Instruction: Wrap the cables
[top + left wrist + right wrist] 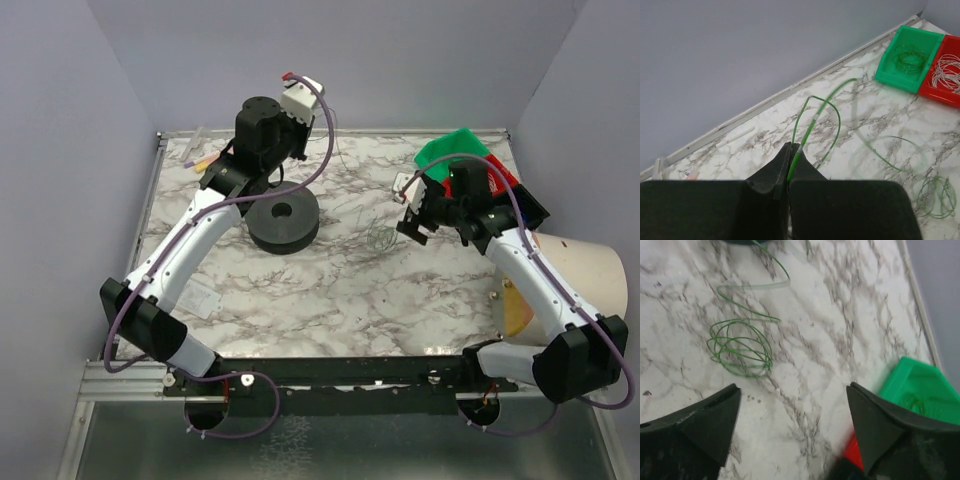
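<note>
**Free end clamped; loose coil right of the spool**

The left gripper [789, 148] sits just behind the black spool [283, 222]. Its fingers are pressed together on one end of a thin green cable [812, 120]. The strand rises from the pinch, arches over and trails away across the marble table [330, 290]. It appears to run into a small loose coil [740, 347] lying to the right of the spool, though the link is too faint to trace with certainty. The right gripper [792, 388] hovers farther right of the spool, beyond the coil, with its fingers spread wide and nothing between them. Farther right again, toward the back corner, a green bin [885, 70] holds a wound green coil and a red bin [949, 44] holds pale ones.

Treat the cable as near weightless, springy and slick. It will likely keep its curl, spring open when released and slide out of a light pinch. Take hold across several turns at the coil's rim, where you can bunch strands together, not on a single strand lying flat on the table.
</note>
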